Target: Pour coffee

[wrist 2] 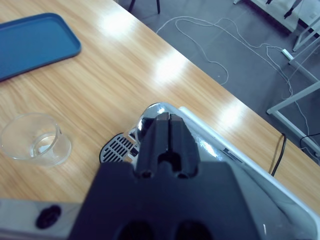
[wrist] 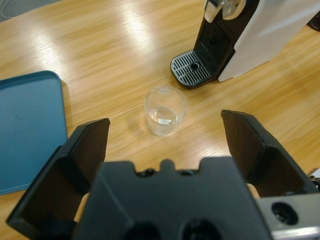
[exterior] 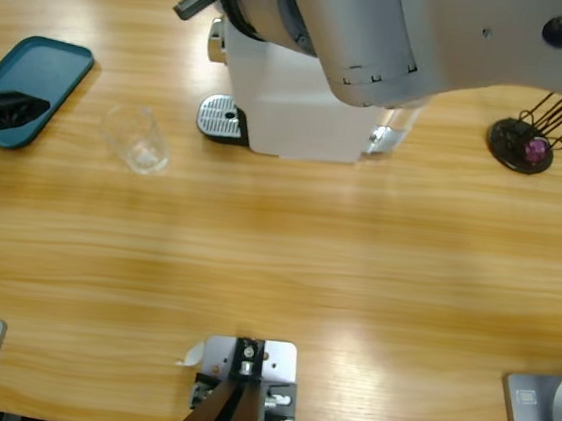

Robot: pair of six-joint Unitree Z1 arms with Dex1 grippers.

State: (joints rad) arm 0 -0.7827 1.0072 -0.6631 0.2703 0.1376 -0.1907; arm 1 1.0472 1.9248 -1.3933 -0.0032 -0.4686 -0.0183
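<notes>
Where the long wooden table (exterior: 286, 261) spreads its pale, streaked grain under soft glare, a big silver arm (exterior: 400, 32) with a smooth rounded casing fills the high view's top from twelve to two o'clock, covering much of the boxy white coffee machine (exterior: 291, 111) beneath it. From that machine a round, slotted metal drip tray (exterior: 220, 119) in a black surround juts toward nine o'clock. At the high view's nine o'clock edge lies a flat teal tray (exterior: 35, 84) with rounded corners and a raised lip, and the left gripper (wrist: 165, 135) shows there as a black shape across it; its two blocky matte jaws stand wide apart and hold nothing. Between tray and machine stands a small clear glass tumbler (exterior: 140, 140), upright, apart from both, its bottom glinting; no coffee lies in it. The right gripper (wrist 2: 165, 131) hovers over the machine's shiny chrome top, its jaws pressed together with only a seam between them, clasping nothing. At two o'clock, a black wire capsule stand (exterior: 525, 141) holds a purple capsule (exterior: 537, 150).
</notes>
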